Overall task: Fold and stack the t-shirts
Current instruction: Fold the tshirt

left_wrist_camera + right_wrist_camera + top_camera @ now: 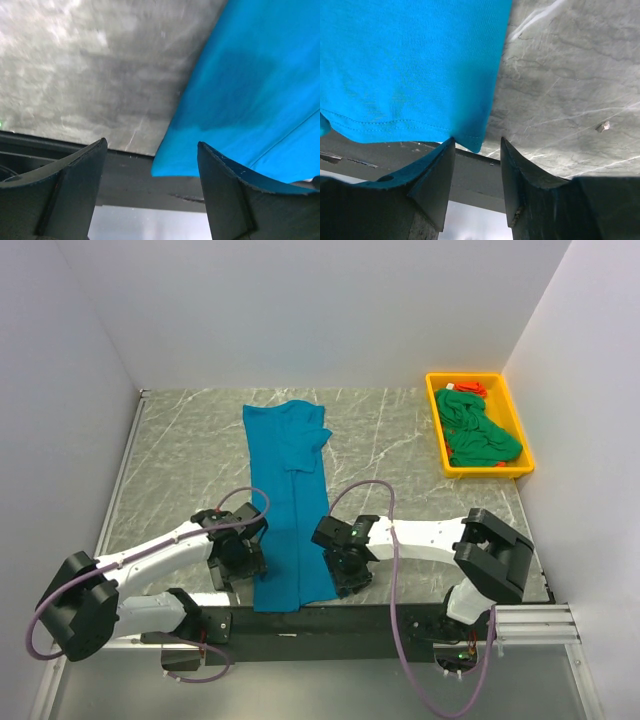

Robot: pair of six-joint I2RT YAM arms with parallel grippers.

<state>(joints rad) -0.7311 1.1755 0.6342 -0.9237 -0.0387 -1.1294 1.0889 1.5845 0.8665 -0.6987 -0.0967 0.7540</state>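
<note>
We see the teal shirt, soft knit cloth with a stitched hem, folded into a long narrow strip flat on the grey marbled tabletop. Its long axis runs 12 to 6 o'clock, with the hem at 6. The left jaws stand apart at the strip's 7 o'clock corner and the right jaws at its 5 o'clock corner, both empty. A crumpled green shirt fills a yellow plastic bin at 2 o'clock.

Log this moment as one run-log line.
teal shirt: folded into long strip, flat | left gripper: open, at near-left corner | right gripper: closing, at near-right corner | green shirt: in yellow bin
</note>
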